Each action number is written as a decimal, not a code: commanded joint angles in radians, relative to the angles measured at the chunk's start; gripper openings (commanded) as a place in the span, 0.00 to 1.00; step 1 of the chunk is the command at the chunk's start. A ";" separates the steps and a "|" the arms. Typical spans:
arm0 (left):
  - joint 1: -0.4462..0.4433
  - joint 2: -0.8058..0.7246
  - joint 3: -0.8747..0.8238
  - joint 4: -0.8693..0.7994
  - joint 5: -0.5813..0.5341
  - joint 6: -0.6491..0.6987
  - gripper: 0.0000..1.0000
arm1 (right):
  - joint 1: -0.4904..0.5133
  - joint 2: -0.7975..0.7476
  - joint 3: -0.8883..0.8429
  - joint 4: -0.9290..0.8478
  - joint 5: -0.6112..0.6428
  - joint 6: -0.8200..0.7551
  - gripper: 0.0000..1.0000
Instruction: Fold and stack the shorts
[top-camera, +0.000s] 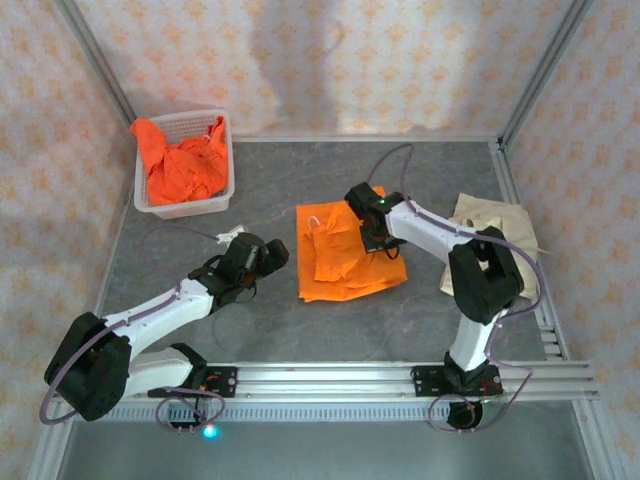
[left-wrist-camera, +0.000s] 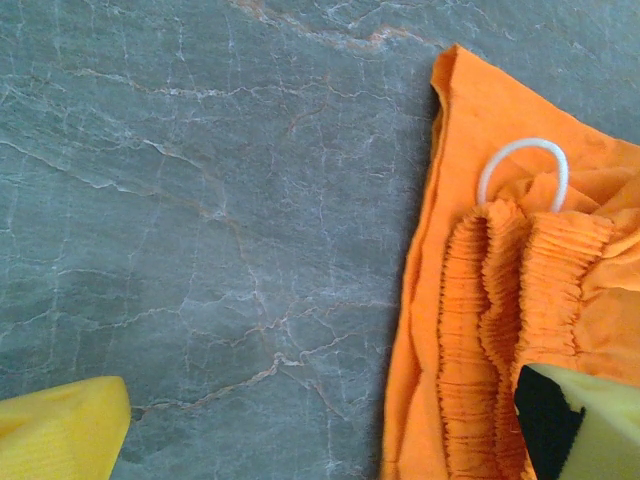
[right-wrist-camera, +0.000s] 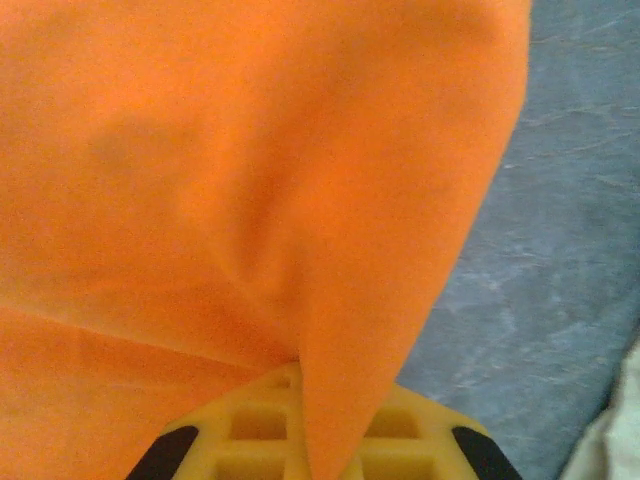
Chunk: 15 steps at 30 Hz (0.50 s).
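Orange shorts (top-camera: 345, 255), two: one on table (top-camera: 300, 330), pinched in my right gripper (top-camera: 378, 245); one in basket (top-camera: 185, 208). Beige shorts (top-camera: 490, 215), one. Left gripper (top-camera: 280, 255) spread wide, empty

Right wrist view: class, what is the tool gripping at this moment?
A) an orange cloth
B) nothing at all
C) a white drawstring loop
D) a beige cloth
A: a fold of the orange shorts runs down into the shut right tool and is pinched there, with the grey table showing beside it.
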 joint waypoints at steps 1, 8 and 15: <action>-0.005 0.005 -0.012 -0.010 -0.032 0.008 1.00 | -0.007 -0.054 0.031 -0.083 0.129 -0.029 0.00; -0.006 0.006 -0.013 -0.010 -0.031 0.007 1.00 | -0.009 -0.073 0.060 -0.163 0.243 -0.056 0.00; -0.006 -0.010 -0.010 -0.019 -0.035 0.013 1.00 | -0.033 -0.118 0.089 -0.245 0.351 -0.096 0.00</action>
